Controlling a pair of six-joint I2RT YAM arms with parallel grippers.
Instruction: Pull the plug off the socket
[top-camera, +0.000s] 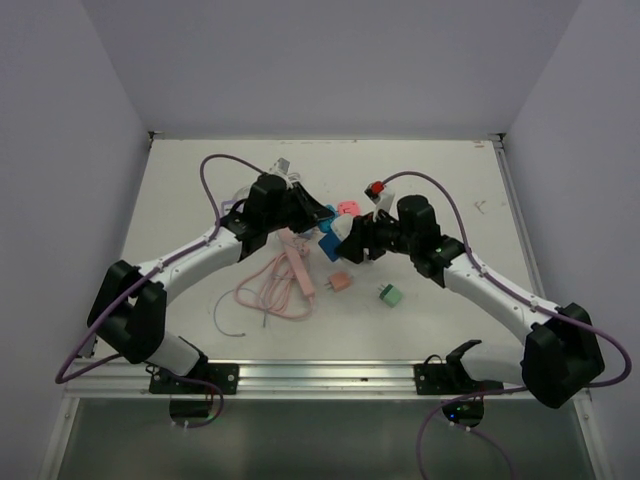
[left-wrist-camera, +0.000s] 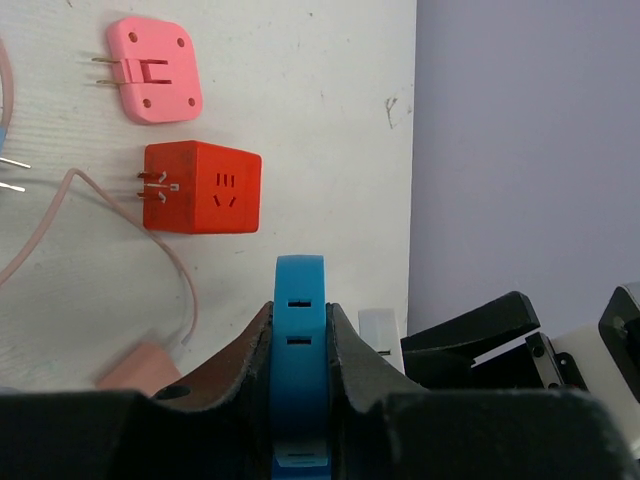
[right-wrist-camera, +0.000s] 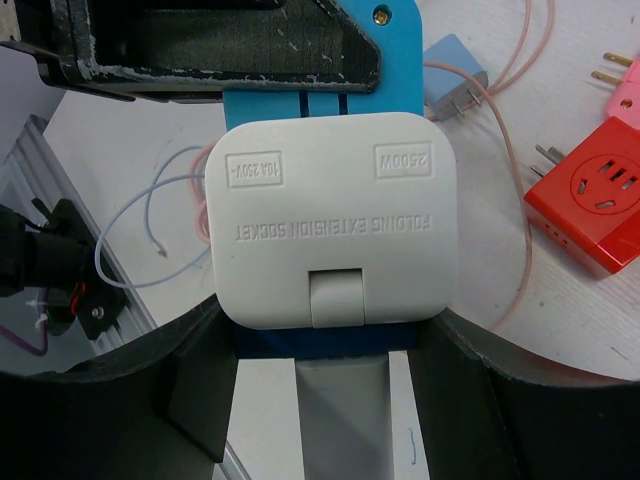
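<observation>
The left gripper pinches the blue plug edgewise between its fingers. The right gripper clasps the white and blue socket, fingers pressing both its sides.

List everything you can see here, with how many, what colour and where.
socket: 1, white and blue, clamped in the right tool
plug: 1, blue, on the socket, between the left tool's fingers
cube adapter: 1, red, on the table beyond the tools
flat adapter: 1, pink, beside the cube adapter
salmon adapter: 1, mid-table, nearer the arm bases
green adapter: 1, right of the salmon adapter
cable: 1, pink, loosely coiled left of centre
wire: 1, thin, pale, near the left arm
table: 1, white
left tool: 1, black, shut on the plug
right tool: 1, black, closed on the socket
</observation>
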